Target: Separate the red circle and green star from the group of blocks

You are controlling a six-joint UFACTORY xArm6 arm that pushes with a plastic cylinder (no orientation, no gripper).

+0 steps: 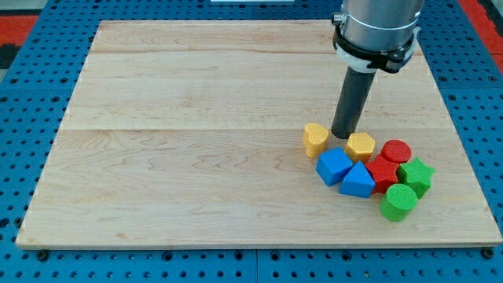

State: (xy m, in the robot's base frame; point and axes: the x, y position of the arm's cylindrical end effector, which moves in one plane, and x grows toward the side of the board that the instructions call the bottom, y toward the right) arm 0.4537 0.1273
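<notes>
The blocks sit bunched at the view's lower right on the wooden board [196, 118]. The red circle [396, 151] is at the group's right, touching a red block [383, 173] below it. The green star [416, 174] is right of that red block, just below the red circle. My tip [343, 135] stands at the group's top edge, between a yellow block [315, 138] on its left and a yellow hexagon [361, 145] on its right. It is left of the red circle, with the yellow hexagon between them.
A blue cube [334, 165] and a blue triangular block [357, 181] lie at the group's lower left. A green cylinder [398, 202] sits at the bottom, near the board's bottom edge. Blue pegboard [23, 94] surrounds the board.
</notes>
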